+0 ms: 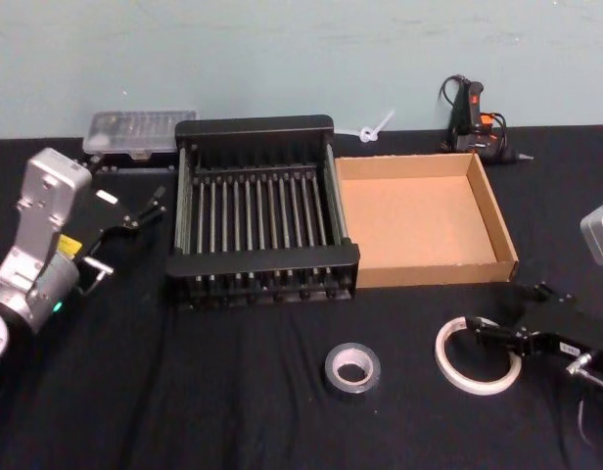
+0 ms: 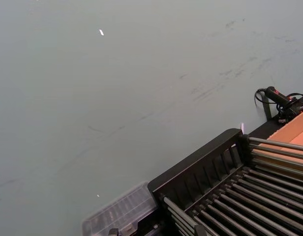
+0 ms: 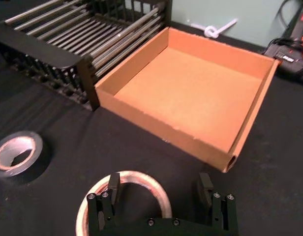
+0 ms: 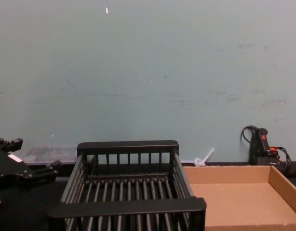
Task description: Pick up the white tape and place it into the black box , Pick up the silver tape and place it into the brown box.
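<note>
— So where does it stand?

— Right gripper is low at the table's front right, fingers spread, straddling the near wall of the white tape. One finger looks inside the ring, the other outside — not yet closed on it. The tape lies flat, just in front of the brown box.

— And the silver tape?

— It's near the front edge's middle, well apart from the white one, in front of the black box. Both boxes look empty.

— Best way to grab?

— I'd pinch the thin wall squarely and low, then lift straight up before crossing left over the cardboard to the crate. A skewed pinch could tip the ring.

— Left arm?

— Left gripper hovers beside the crate's left side, fingers apart, carrying nothing.

— What does the wrist camera add?

— The right wrist view shows how the fingers bracket the ring's wall; the head view gives the whole layout.
</note>
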Controlling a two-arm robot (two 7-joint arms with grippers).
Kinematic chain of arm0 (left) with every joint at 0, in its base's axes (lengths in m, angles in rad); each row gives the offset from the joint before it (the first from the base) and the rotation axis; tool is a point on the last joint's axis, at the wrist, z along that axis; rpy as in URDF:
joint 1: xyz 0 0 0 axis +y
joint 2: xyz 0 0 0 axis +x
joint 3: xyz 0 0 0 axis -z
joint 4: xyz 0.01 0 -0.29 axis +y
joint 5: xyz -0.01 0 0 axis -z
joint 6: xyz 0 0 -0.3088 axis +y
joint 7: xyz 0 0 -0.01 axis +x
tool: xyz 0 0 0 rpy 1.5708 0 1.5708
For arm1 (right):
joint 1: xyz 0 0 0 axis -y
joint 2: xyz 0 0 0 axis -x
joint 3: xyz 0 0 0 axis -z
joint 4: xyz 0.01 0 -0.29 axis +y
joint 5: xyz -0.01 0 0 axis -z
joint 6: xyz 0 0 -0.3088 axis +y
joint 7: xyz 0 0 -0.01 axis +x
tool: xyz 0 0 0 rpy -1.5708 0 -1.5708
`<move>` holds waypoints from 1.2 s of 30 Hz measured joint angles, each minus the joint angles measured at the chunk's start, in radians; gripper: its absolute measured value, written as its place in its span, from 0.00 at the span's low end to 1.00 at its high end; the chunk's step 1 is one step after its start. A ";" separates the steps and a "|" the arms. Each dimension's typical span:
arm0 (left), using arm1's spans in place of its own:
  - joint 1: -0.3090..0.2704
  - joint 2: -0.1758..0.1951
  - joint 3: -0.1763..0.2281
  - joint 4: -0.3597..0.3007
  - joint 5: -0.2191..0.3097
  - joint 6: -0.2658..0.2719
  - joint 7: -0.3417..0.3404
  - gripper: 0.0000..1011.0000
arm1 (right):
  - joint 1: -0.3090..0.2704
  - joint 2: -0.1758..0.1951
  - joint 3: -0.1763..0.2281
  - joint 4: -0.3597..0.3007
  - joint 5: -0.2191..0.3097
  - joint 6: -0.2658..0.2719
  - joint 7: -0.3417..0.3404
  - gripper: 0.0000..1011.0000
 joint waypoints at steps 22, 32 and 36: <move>0.000 0.000 0.000 0.000 0.000 0.000 0.000 0.99 | -0.014 0.011 -0.020 0.001 -0.007 0.031 0.048 0.99; 0.000 0.000 0.000 0.000 0.000 0.000 0.000 0.99 | -0.006 0.011 -0.029 0.016 -0.007 0.036 0.054 0.99; 0.000 0.000 0.000 0.000 0.000 0.000 0.000 0.99 | -0.004 0.010 -0.032 0.020 -0.007 0.036 0.054 0.99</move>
